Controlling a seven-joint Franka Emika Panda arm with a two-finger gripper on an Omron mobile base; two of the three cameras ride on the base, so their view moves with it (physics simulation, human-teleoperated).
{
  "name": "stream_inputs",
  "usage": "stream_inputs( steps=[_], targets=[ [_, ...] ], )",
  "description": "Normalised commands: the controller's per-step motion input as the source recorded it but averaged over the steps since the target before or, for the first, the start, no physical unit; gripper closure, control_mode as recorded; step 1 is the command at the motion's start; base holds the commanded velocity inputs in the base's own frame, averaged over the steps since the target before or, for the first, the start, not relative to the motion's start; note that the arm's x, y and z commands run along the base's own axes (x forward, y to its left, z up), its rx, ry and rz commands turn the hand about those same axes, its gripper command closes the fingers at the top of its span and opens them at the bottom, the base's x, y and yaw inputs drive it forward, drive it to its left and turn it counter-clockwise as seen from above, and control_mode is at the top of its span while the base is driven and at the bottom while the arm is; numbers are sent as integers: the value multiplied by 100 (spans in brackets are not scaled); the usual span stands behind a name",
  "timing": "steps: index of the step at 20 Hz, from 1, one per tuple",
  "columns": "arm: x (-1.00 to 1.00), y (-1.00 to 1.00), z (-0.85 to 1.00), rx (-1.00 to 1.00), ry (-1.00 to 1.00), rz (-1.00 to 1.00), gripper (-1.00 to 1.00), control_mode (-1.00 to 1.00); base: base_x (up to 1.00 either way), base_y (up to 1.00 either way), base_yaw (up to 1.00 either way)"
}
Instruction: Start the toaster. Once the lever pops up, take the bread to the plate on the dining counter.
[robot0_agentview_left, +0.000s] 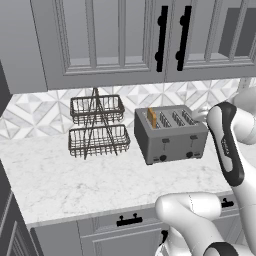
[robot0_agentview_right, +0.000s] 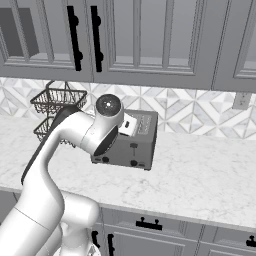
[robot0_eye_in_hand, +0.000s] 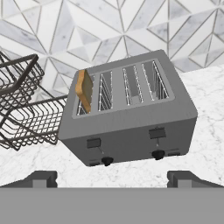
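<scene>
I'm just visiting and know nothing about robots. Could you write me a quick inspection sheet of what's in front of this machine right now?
Surface: white marbled countertop over grey drawers, patterned tile wall behind.
Job's things: grey four-slot toaster stands on the counter; one bread slice sticks up from its leftmost slot as seen from the front. Both front levers sit high.
Clutter: two-tier wire basket rack to the left of the toaster, apart from it; nothing seen in its baskets.
Grippers: gripper open, holding nothing, short of the toaster's front.
Cables: nothing seen.
Surroundings: grey wall cabinets with dark handles above; a wall outlet to the right.
</scene>
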Motion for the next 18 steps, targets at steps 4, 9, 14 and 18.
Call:
stream_inputs(
  steps=[4, 9, 14, 18],
  targets=[
    [0, 0, 0, 0, 0, 0, -100, -100, 0, 0, 0],
    [0, 0, 0, 0, 0, 0, -100, -100, 0, 0, 0],
    [0, 0, 0, 0, 0, 0, -100, -100, 0, 0, 0],
    [0, 0, 0, 0, 0, 0, -100, -100, 0, 0, 0]
  ],
)
